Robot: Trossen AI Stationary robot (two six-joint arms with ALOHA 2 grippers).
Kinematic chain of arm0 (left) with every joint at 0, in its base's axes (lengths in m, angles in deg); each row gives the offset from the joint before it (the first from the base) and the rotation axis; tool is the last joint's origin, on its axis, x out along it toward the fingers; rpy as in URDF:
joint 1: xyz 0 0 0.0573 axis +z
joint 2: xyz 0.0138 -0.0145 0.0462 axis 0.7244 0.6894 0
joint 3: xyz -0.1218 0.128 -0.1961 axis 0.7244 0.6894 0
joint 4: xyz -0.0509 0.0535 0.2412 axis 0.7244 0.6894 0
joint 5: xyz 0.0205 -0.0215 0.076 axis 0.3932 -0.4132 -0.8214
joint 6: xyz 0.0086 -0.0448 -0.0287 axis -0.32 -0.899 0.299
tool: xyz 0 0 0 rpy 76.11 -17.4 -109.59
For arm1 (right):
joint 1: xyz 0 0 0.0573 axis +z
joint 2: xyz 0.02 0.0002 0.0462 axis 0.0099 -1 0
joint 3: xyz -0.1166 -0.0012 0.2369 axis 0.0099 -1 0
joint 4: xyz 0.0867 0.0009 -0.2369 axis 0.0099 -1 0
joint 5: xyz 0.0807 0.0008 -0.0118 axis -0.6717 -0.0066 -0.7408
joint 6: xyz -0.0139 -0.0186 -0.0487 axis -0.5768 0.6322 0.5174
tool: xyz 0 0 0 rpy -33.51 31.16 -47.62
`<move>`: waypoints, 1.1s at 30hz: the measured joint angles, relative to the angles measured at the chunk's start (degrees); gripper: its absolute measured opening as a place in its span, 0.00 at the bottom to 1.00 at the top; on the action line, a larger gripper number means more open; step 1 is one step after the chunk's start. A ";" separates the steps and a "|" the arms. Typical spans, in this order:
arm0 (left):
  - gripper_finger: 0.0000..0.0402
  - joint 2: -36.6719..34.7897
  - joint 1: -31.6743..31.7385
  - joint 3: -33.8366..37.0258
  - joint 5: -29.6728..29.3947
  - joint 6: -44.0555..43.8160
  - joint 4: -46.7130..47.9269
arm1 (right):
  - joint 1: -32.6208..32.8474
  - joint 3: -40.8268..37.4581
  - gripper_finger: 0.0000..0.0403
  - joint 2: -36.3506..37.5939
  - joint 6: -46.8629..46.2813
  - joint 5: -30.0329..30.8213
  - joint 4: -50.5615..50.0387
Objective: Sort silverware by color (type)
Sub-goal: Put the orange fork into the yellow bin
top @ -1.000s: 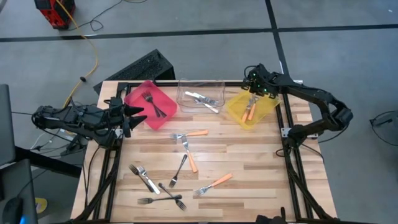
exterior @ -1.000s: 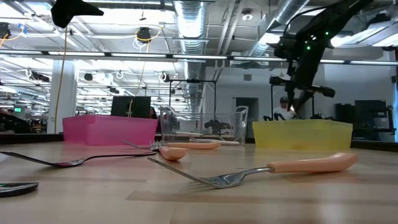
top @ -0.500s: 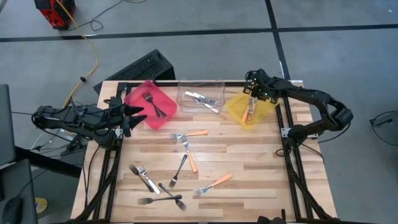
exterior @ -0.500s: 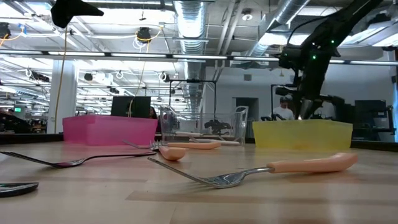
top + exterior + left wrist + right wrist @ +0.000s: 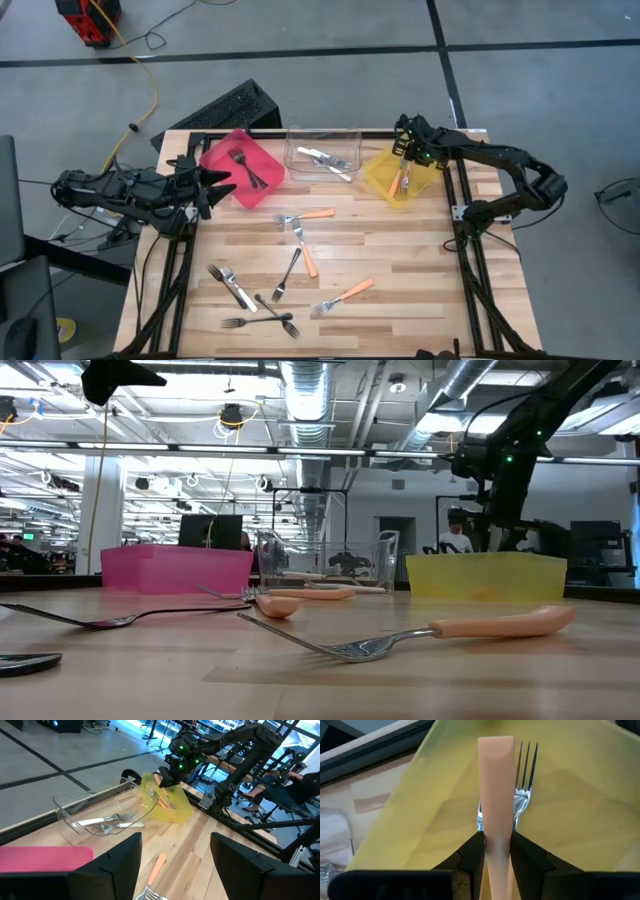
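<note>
High view: my right gripper [image 5: 405,152] is hanging over the yellow bin [image 5: 378,178], an orange-handled fork [image 5: 398,181] lying in the bin just below it. My left gripper [image 5: 222,180] is waiting beside the red bin [image 5: 262,187], well apart from the loose forks [image 5: 290,272] on the table [image 5: 400,250].

Low view: my right arm [image 5: 505,460] is reaching down behind the yellow bin [image 5: 486,575]; an orange fork [image 5: 400,640] is lying nearest the camera.

Left wrist view: my left fingers [image 5: 117,865] are standing spread, holding nothing; the clear bin [image 5: 67,810] with silver forks [image 5: 107,822] is lying ahead.

Right wrist view: my right fingers [image 5: 470,852] are pinching an orange handle [image 5: 496,785] between them, a fork head [image 5: 522,802] lying in the bin [image 5: 445,795] just behind it.
</note>
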 joint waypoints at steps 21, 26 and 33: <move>0.55 0.00 0.00 0.00 1.07 0.24 0.02 | -2.27 5.14 0.63 0.11 8.36 -3.26 -0.06; 0.55 0.00 0.00 0.00 1.11 0.33 0.02 | -2.77 9.45 0.63 0.13 12.32 -3.22 -3.48; 0.55 0.00 0.00 0.00 4.12 1.41 0.04 | -1.14 16.81 0.63 0.57 27.37 -5.70 -5.95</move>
